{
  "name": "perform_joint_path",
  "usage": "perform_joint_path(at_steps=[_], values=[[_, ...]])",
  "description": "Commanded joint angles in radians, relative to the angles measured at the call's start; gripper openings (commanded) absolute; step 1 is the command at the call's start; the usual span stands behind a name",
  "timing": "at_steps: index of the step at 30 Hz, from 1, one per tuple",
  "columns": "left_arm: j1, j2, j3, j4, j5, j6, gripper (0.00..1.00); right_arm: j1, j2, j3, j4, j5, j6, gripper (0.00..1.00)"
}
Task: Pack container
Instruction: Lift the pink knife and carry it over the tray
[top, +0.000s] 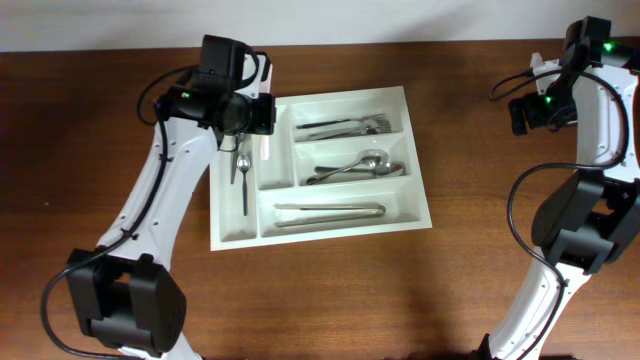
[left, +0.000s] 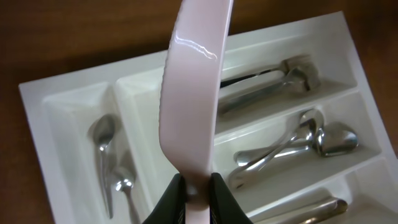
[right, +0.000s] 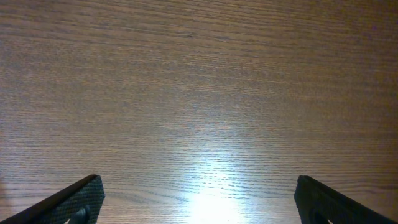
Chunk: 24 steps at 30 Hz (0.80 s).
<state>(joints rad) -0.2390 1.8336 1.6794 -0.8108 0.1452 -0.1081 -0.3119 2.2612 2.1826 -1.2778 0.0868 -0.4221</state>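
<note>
The container (top: 235, 232) is a white five-compartment tray in the middle of the table, and the left wrist view also shows the container (left: 50, 106). My left gripper (top: 250, 118) hovers over its upper left corner, shut on a pale pink plastic knife (left: 193, 93). The knife's handle end is pinched in the left gripper (left: 198, 190) and its blade points away, above the second narrow compartment. In the overhead view a short stretch of the knife (top: 265, 148) shows below the gripper. My right gripper (top: 528, 112) hangs far right over bare wood, and the right gripper (right: 198, 183) is open and empty.
Metal forks (top: 345, 126) fill the top long compartment, spoons (top: 355, 167) the middle one, and long metal pieces (top: 330, 212) the bottom one. A teaspoon (top: 243, 175) lies in the leftmost narrow compartment. Brown wooden table surrounds the tray.
</note>
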Motion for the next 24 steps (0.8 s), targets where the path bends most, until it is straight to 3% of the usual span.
perform_joint_path(at_steps=[1, 13, 24], values=[[-0.019, 0.059, 0.014, 0.025, -0.023, -0.042, 0.08, -0.003, -0.031, 0.008, 0.002, -0.008, 0.000, 0.98], [-0.023, 0.205, 0.014, 0.035, -0.101, -0.163, 0.08, -0.003, -0.031, 0.008, 0.002, -0.008, 0.000, 0.99], [-0.023, 0.222, 0.014, 0.009, -0.101, -0.214, 0.08, -0.003, -0.031, 0.008, 0.002, -0.008, 0.000, 0.99]])
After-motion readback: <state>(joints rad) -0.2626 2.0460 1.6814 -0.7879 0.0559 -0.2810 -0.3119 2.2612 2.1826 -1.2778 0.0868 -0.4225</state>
